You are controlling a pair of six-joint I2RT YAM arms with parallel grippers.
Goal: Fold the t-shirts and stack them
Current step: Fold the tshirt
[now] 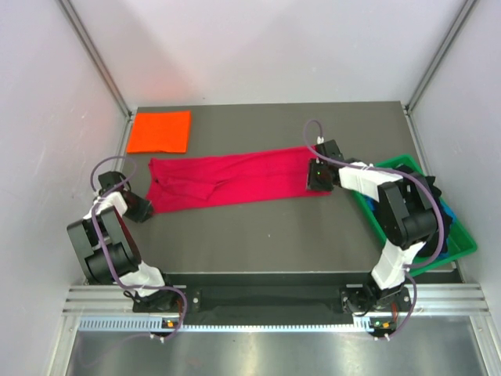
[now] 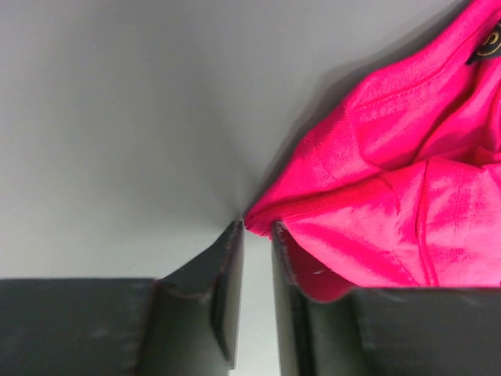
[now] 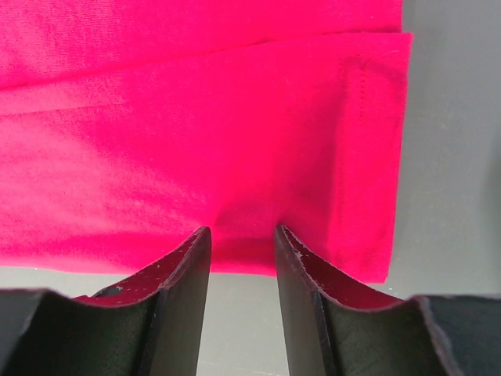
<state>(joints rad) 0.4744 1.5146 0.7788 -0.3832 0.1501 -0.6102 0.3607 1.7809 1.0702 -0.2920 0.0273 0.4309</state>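
A crimson-red t-shirt (image 1: 235,180) lies stretched out left to right across the middle of the table. My left gripper (image 1: 143,208) is at its left end. In the left wrist view the jaws (image 2: 257,225) stand a narrow gap apart, with the shirt's corner (image 2: 391,196) just at the tips and table showing between them. My right gripper (image 1: 317,178) is at the shirt's right end. Its fingers (image 3: 243,229) are apart, tips resting at the near hem of the cloth (image 3: 196,133). A folded bright orange t-shirt (image 1: 160,131) lies at the back left.
A green plastic bin (image 1: 463,249) stands at the right edge, partly under my right arm, with blue cloth (image 1: 448,213) and dark cloth in it. White walls close in the table on three sides.
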